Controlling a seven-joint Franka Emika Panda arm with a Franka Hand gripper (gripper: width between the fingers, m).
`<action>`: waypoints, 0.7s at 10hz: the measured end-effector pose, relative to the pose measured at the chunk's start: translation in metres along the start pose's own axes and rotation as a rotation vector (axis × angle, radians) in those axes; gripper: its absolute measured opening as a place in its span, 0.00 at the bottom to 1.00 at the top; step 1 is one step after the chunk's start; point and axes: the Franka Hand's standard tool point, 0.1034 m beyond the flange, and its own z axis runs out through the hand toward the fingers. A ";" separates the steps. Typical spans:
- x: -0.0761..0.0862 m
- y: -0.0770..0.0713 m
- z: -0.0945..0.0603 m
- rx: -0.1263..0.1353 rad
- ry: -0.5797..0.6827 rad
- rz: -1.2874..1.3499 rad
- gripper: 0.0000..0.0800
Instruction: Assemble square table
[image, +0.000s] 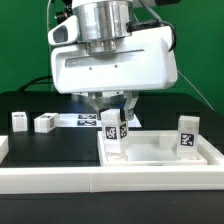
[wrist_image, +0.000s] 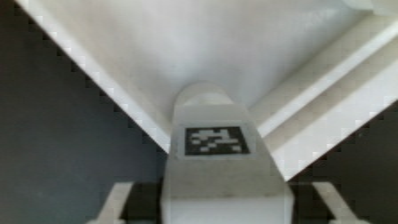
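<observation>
Currently, the end effector (image: 112, 116) is recorded as closed on one white leg (image: 113, 132), which is held upright with its tag turned toward the exterior camera. This leg is positioned at the corner of the square table top (image: 160, 152) on the exterior view's left, just inside the raised rim; contact at its lower end cannot be judged. In the wrist view the gripped leg (wrist_image: 217, 140) is seen between the two fingers (wrist_image: 121, 205), with the top's inner corner behind it. A second leg (image: 186, 134) is noted upright on the top toward the exterior view's right. A third leg (image: 19, 121) and a fourth leg (image: 44, 122) are seen on the black bench (image: 60, 145), near the marker board (image: 85, 120).
</observation>
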 end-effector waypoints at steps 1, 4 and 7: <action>-0.002 -0.003 0.001 0.002 0.002 0.142 0.36; -0.007 -0.013 0.003 0.006 0.007 0.515 0.36; -0.010 -0.016 0.003 0.004 0.009 0.757 0.36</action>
